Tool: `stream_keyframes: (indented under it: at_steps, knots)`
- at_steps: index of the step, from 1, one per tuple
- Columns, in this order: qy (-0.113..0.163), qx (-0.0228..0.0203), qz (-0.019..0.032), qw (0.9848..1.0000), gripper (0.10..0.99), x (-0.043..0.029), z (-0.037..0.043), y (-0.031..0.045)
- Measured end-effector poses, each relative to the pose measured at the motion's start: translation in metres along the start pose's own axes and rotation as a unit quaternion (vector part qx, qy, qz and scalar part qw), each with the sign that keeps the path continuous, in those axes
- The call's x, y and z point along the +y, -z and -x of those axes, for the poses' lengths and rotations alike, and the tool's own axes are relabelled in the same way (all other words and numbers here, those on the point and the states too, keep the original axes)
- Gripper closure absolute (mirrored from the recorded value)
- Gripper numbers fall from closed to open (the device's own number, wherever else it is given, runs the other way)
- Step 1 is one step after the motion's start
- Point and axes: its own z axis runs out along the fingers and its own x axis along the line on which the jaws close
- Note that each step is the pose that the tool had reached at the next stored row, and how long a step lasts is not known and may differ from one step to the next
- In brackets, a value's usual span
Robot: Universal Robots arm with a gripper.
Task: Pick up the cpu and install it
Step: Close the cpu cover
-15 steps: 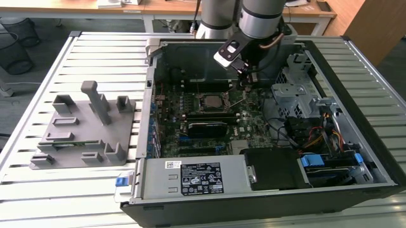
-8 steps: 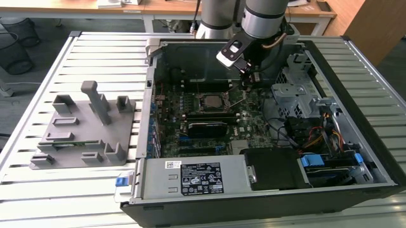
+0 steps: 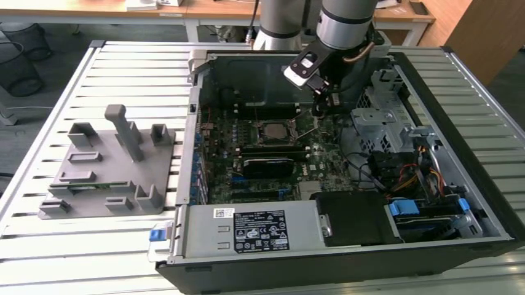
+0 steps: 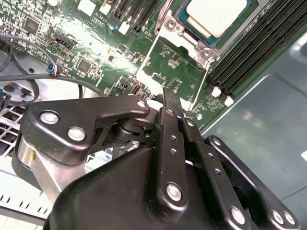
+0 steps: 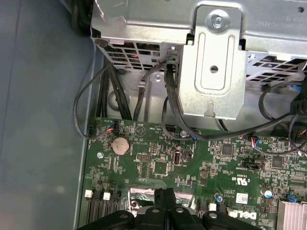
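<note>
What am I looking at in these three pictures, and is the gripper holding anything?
One robot arm reaches down into an open computer case that lies on a slatted table. The exterior view is taken from off the arm and takes in the whole scene. The two wrist views ride on the arm and look past the gripper at the green board. A grey fixture stands on the table at the exterior view's left. The cpu, with its pale metal top, lies in the socket, apart from the gripper. The gripper hangs low over the board beside the socket. Its fingers are together, with nothing between them.
</note>
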Motion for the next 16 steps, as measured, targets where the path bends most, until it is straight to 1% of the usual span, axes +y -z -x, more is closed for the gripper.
stream_keyframes:
  at_steps: [11,16]
  knots:
    - [0.0,-0.0021,-0.0004,1.0,0.98,0.0072,-0.0017,-0.0008]
    - [0.0,-0.0024,-0.0006,1.0,0.98,0.0103,-0.0024,-0.0012]
